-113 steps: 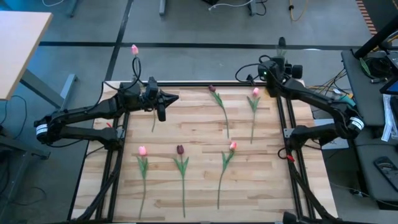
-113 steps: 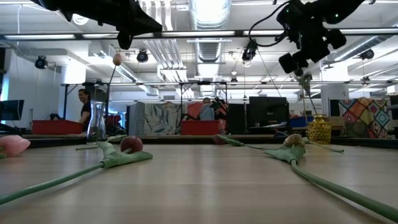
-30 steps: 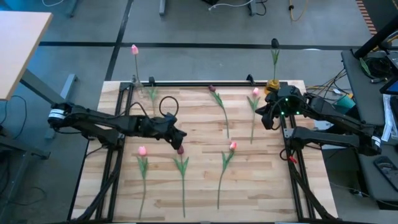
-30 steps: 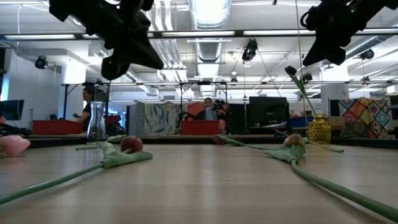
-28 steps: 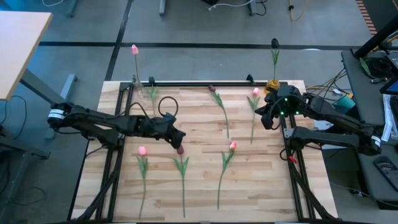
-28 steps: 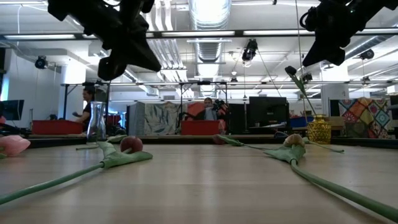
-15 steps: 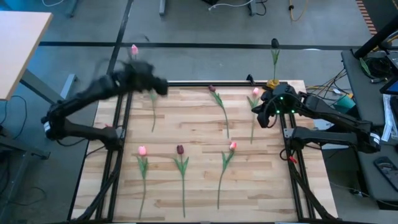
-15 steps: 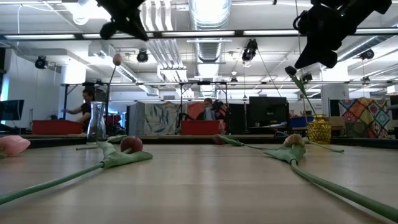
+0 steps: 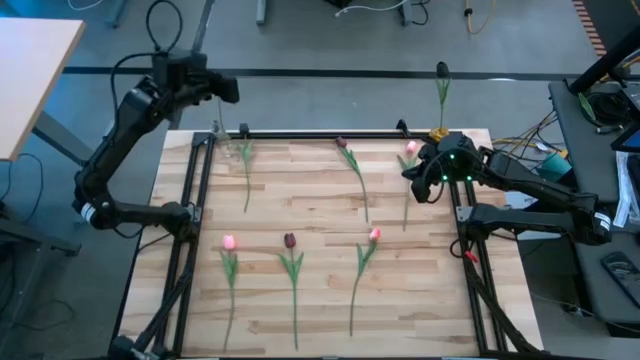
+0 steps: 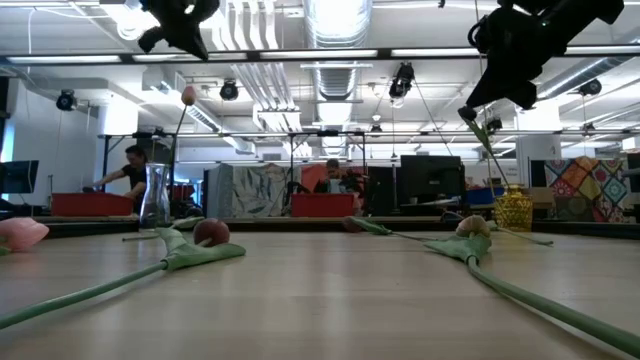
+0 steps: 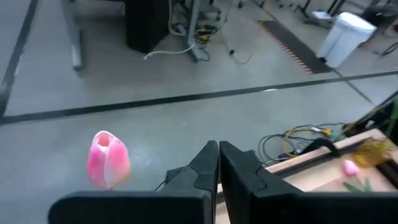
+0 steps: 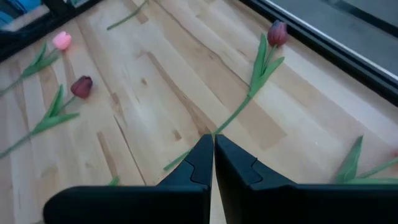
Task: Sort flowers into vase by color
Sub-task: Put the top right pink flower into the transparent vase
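The left tool (image 9: 228, 92) is raised high beyond the far left corner of the wooden bench (image 9: 320, 310), its fingers pressed together on nothing. In its wrist view a pink tulip head (image 11: 108, 159) stands just beside those closed fingers; this is the bloom standing in the clear glass vase (image 10: 155, 196) at that corner. The right tool (image 9: 412, 172) hangs over the bench's far right part, near the gold vase (image 10: 513, 208), which holds one dark tulip (image 9: 441, 72). Its fingers are also fully closed and empty (the wrist view shows them meeting with bare wood below).

Six flowers lie flat on the bench. In the far row are a maroon tulip (image 9: 341, 143) and a pink tulip (image 9: 411, 148), the latter just beside the right tool. In the near row are a pink one (image 9: 229, 242), a maroon one (image 9: 289, 240) and another pink one (image 9: 375, 234). A loose green stem (image 9: 247, 175) lies near the glass vase; its head cannot be made out.

A person (image 10: 129, 178) shows in the room behind.
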Controlling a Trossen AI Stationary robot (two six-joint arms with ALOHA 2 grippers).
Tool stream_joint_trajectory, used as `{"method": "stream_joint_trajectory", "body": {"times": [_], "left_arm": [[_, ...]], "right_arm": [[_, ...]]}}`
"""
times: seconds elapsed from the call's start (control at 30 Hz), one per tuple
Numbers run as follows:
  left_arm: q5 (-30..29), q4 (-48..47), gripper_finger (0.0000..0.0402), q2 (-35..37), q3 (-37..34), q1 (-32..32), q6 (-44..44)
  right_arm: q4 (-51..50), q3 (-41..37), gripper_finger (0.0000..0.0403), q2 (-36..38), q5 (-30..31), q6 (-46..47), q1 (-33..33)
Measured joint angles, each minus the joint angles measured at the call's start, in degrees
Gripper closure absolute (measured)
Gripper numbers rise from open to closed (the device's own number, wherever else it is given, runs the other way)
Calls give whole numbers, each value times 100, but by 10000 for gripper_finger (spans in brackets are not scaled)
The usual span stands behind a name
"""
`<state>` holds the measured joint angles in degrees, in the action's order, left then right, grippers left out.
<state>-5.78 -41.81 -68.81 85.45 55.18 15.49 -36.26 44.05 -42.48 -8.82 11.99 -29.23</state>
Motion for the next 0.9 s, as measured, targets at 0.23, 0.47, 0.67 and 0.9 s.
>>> {"method": "stream_joint_trajectory", "body": {"times": [0.23, 0.47, 0.67, 0.9], "left_arm": [[858, 215, 402, -132, -77, -442, -271], [947, 789, 402, -93, -700, -2002, -234], [955, 2568, 402, -119, -1674, -3065, 498], [951, 3204, 402, -119, -2485, -3341, 1116]], "right_arm": [[34, -2, 394, -16, -7, 320, 2], [66, -9, 394, -320, -19, 503, 66], [79, -9, 394, -597, -22, 550, 63], [76, -9, 394, -721, -32, 660, 63]]}}
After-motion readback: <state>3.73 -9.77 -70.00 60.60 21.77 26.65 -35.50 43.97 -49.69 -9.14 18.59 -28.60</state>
